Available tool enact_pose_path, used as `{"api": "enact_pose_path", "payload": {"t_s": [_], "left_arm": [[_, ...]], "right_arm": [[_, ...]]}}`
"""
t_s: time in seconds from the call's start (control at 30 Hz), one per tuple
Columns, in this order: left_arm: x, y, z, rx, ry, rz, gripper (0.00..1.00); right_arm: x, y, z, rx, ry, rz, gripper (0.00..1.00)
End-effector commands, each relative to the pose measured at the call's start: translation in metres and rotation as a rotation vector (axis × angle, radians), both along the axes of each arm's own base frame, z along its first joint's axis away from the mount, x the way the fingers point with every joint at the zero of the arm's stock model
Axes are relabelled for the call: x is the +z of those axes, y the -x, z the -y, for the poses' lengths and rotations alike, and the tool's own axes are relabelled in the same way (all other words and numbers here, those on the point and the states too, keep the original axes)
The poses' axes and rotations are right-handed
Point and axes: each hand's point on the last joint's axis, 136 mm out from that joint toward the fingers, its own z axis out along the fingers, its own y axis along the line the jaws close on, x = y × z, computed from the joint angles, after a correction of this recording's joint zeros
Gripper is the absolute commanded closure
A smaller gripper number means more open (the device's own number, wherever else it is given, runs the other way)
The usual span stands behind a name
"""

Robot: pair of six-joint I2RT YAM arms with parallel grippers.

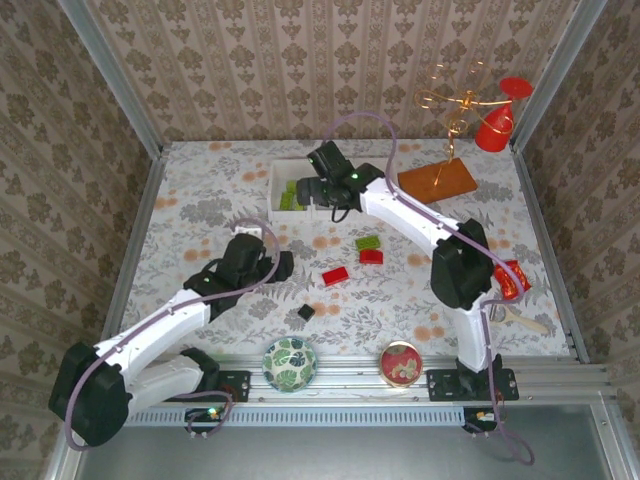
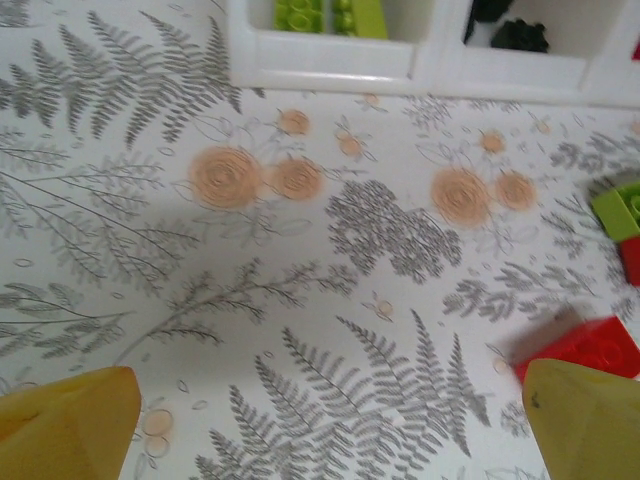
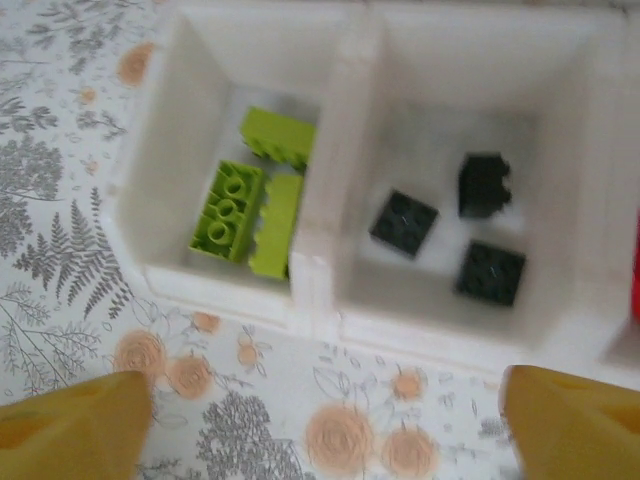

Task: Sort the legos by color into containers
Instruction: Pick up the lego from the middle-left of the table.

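Patterned wallpaper closes the cell on three sides, and the table (image 1: 180,230) carries a cloth with grey ferns and orange flowers. At its far middle stands the white tray (image 1: 275,185). Its left compartment holds the green bricks (image 3: 230,208) and its middle one holds three black bricks (image 3: 404,222).

Several pieces are not yet sorted and lie loose near the centre of the table: a red brick (image 1: 334,276), a second red brick (image 1: 371,257) touching a green brick (image 1: 367,242), and a lone black brick (image 1: 305,312).

The right end effector (image 3: 320,420) hangs above the near wall of the tray. Its fingers are wide apart, with nothing between them and nothing touched. I judge that this arm has no piece to deliver and must go for one of the loose bricks.

The left end effector (image 2: 320,420) is low over the cloth, also spread fully and empty. The red brick lies just beside its finger (image 2: 585,420) on the right side of the wrist view. The step in hand seems to be picking this brick. For that, the end effector must shift sideways until the brick sits between the fingers, then descend and close.
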Motion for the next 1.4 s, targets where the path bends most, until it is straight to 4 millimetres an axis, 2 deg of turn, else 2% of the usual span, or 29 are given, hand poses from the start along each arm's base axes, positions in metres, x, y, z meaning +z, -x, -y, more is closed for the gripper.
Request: {"api": "enact_pose_path", "payload": {"t_s": [0.0, 0.13, 0.33, 0.5, 0.67, 0.93, 1.2, 1.37], "left_arm": [[-0.015, 0.014, -0.002, -0.01, -0.058, -0.037, 0.0], [-0.023, 0.028, 0.008, -0.064, -0.091, -0.052, 0.0], [-0.031, 0.048, 0.026, -0.163, -0.131, -0.064, 0.0], [-0.041, 0.062, 0.039, -0.228, -0.162, -0.093, 0.0], [-0.052, 0.076, 0.047, -0.268, -0.207, -0.135, 0.0], [-0.069, 0.088, 0.062, -0.333, -0.244, -0.206, 0.03], [-0.086, 0.096, 0.069, -0.379, -0.296, -0.289, 0.15], [-0.098, 0.099, 0.069, -0.397, -0.339, -0.337, 0.27]], "right_arm": [[0.014, 0.018, 0.022, -0.083, -0.017, 0.032, 0.0], [-0.006, 0.045, 0.058, -0.162, 0.055, -0.013, 0.0], [-0.027, 0.076, 0.103, -0.247, 0.168, -0.037, 0.0], [-0.033, 0.092, 0.126, -0.298, 0.19, -0.02, 0.0], [-0.029, 0.103, 0.156, -0.38, 0.187, 0.005, 0.0], [-0.026, 0.113, 0.185, -0.46, 0.145, 0.02, 0.0], [-0.027, 0.121, 0.209, -0.559, 0.14, 0.031, 0.0], [-0.03, 0.122, 0.211, -0.567, 0.143, 0.031, 0.0]]}}
